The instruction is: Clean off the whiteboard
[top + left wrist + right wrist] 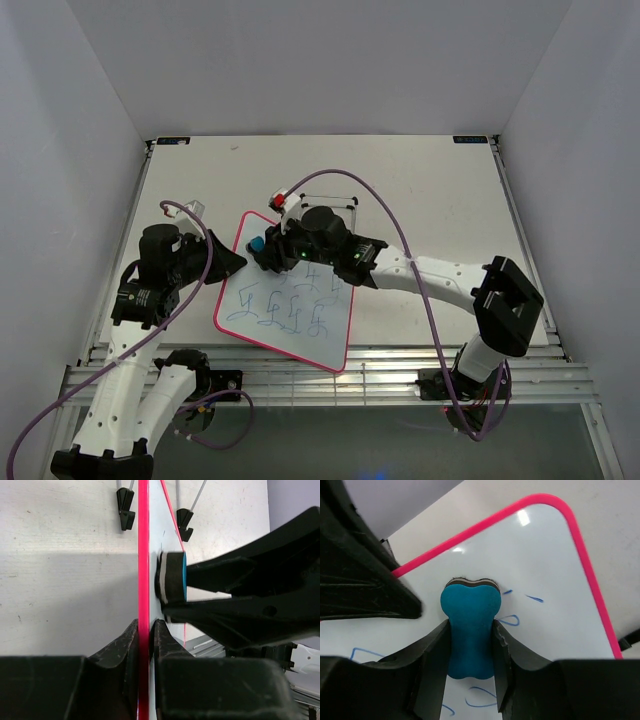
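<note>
The whiteboard (290,310), white with a pink frame and blue scribbles, is held up tilted over the table's front, left of the middle. My left gripper (232,262) is shut on its left pink edge (143,580), seen edge-on in the left wrist view. My right gripper (268,252) is around the blue bone-shaped eraser (470,630), whose dark felt face presses on the board's upper left part (540,570). The eraser also shows in the left wrist view (172,577) and in the top view (258,243). Blue marks (512,621) lie beside and below the eraser.
A thin black wire stand (325,203) sits just behind the board; its feet (125,507) show in the left wrist view. The table's near edge with metal rails (380,375) runs just below the board's lower corner.
</note>
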